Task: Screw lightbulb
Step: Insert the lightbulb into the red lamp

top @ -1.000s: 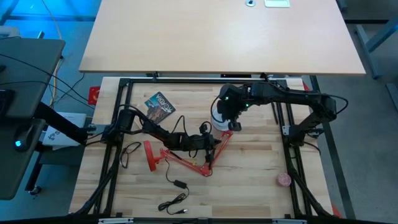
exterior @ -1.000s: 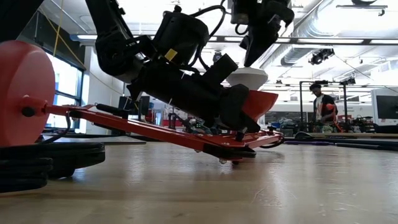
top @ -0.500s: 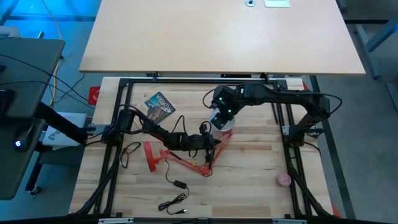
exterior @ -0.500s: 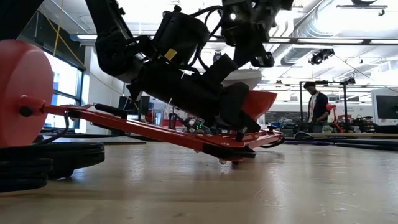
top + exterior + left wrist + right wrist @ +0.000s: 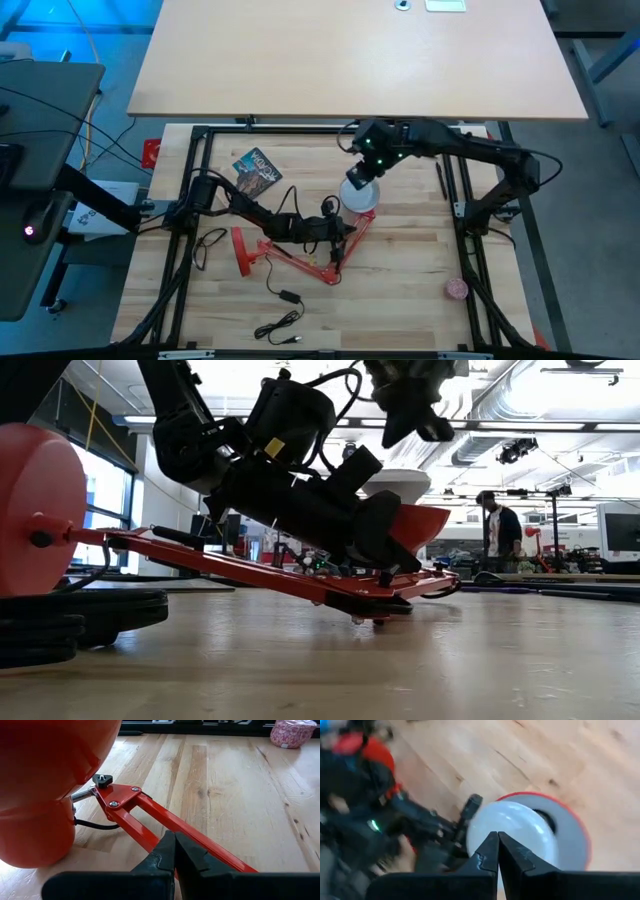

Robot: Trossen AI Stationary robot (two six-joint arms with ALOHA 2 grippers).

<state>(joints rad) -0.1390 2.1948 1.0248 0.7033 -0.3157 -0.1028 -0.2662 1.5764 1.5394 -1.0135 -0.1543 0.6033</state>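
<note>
Left pincer (image 5: 174,851) is shut and empty against the red lamp arm (image 5: 150,817), pinning it to the tabletop (image 5: 400,270). The lightbulb (image 5: 356,194) sits in the shade (image 5: 572,827). Right pincer (image 5: 498,851) hovers above, closed and empty; I'd reopen squarely over the dome before twisting.

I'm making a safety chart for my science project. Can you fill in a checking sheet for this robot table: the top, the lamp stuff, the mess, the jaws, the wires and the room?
Surface: pale wooden plank table inside a black frame.
Job's things: small white domed lightbulb sits in the red lamp shade; the red folding metal lamp arm lies across the table.
Clutter: a colourful printed card; a small pink round lump.
Grippers: left gripper, jaws shut and empty, against the lamp arm; right gripper, jaws shut and holding nothing, above the lightbulb.
Cables: a black lamp cord with plug trails over the near table.
Surroundings: a person stands in the room behind.
</note>
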